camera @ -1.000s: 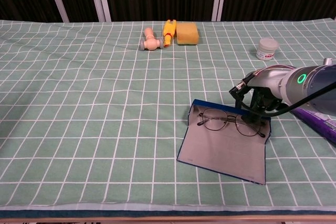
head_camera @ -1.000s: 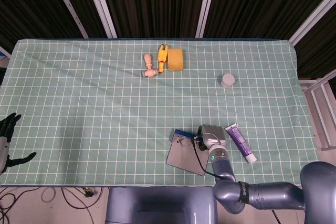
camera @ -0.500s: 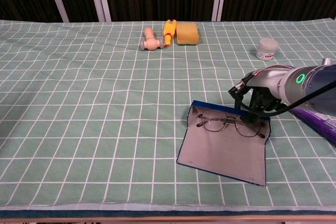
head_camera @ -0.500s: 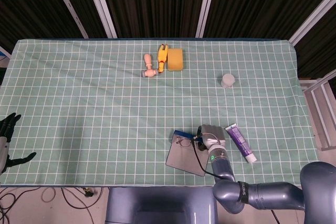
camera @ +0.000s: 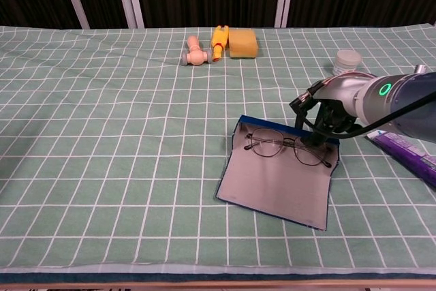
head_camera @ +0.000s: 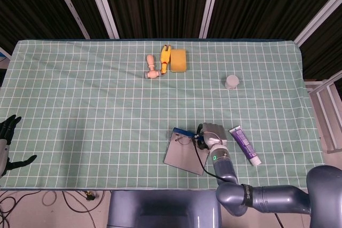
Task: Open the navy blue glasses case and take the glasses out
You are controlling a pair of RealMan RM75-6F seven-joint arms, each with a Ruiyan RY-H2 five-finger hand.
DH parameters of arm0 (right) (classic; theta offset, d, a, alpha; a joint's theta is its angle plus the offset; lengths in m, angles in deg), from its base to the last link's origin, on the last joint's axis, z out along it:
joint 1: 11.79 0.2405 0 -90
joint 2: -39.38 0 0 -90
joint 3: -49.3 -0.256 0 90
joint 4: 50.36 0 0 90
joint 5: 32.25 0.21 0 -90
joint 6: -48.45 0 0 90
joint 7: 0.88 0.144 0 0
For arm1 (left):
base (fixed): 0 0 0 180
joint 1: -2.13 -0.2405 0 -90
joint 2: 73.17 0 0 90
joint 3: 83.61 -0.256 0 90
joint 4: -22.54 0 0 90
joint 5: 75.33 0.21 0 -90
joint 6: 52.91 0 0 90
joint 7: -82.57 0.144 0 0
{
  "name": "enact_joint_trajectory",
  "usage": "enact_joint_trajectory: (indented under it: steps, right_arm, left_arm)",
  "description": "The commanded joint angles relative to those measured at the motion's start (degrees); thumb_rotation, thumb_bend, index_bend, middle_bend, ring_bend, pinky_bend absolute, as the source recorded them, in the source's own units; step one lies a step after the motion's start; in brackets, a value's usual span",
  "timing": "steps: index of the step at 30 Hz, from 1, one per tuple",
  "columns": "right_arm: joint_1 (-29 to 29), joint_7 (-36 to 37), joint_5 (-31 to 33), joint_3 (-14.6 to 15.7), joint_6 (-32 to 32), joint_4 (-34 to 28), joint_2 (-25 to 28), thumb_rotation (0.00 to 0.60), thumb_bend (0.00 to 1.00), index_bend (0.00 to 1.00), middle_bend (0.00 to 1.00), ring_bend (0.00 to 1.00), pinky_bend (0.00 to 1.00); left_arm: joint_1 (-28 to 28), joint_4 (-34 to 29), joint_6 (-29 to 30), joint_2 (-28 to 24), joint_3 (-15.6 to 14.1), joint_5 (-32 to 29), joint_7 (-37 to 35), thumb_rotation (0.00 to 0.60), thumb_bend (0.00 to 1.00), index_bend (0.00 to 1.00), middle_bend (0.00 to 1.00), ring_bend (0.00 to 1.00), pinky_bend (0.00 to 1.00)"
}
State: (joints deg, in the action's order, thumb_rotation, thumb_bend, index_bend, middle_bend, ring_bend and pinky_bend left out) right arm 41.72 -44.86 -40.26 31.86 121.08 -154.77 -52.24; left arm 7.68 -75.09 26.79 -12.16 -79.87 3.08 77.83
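Note:
The navy blue glasses case [camera: 276, 185] lies open on the green checked cloth, its grey lining up; in the head view the case [head_camera: 183, 156] is near the front edge. Thin-framed glasses [camera: 283, 146] rest inside along the case's back wall. My right hand [camera: 320, 117] reaches down at the case's back right corner, dark fingers against the right end of the glasses. Whether they pinch anything is hidden. From above the right hand [head_camera: 211, 134] sits just right of the case. My left hand [head_camera: 8, 137] hangs off the table's far left, fingers spread and holding nothing.
A purple tube [camera: 405, 151] lies right of my right hand. A white jar [camera: 347, 59] stands behind it. A yellow sponge [camera: 243, 43], a yellow toy [camera: 219, 39] and a peach toy hammer [camera: 193, 51] sit at the back centre.
The case, with the glasses in it, has slid a little to the left and back, and my right hand has moved with it. The left hand has not moved.

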Motion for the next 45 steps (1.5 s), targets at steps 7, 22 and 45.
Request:
enact_joint_trajectory:
  steps: [7,22,45]
  right_arm:
    - [-0.6,5.2,-8.2,-0.8,0.4,4.2,-3.8,0.600,0.51,0.48,0.85,0.95,0.91]
    - [-1.7,11.2,-32.1,5.1,3.5,23.7,-14.9,0.600,0.51,0.48,0.85,0.94,0.91]
    - [-2.6,11.8,-42.0,1.2,1.8,34.7,-20.5,0.600,0.51,0.49,0.85,0.94,0.91]
  left_arm:
    - [0.0,0.0,-0.1,0.0,0.1,-0.3,-0.1,0.600,0.00,0.00,0.00,0.00,0.00]
    - [0.2,-0.1,-0.6,-0.2,0.3,-0.8,-0.8,0.600,0.00,0.00,0.00,0.00,0.00]
    - [0.1,-0.2,-0.6,-0.2,0.5,-1.0,-1.3,0.600,0.00,0.00,0.00,0.00,0.00]
